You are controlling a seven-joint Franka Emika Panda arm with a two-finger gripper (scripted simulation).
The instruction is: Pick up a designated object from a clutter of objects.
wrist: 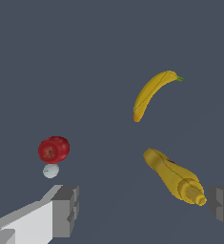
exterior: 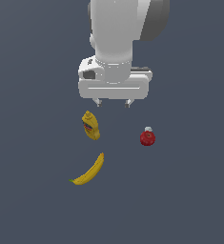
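The banana (exterior: 89, 171) (wrist: 151, 93), long, curved and yellow with a dark greenish stem tip, lies flat on the dark surface. Beyond it the yellow labelled bottle (exterior: 90, 126) (wrist: 173, 176) stands upright. The small round red object (exterior: 147, 137) (wrist: 54, 149) with a separate small white ball just behind it sits toward the exterior view's right. My gripper (exterior: 113, 102) (wrist: 142, 208) hangs open above the surface, behind the bottle and the red object, with nothing between its fingers (wrist: 66, 209). It is well apart from the banana.
The surface (exterior: 180, 200) is a plain dark grey plane with no edges or walls in view. The white arm (exterior: 118, 43) stands over the back of the scene.
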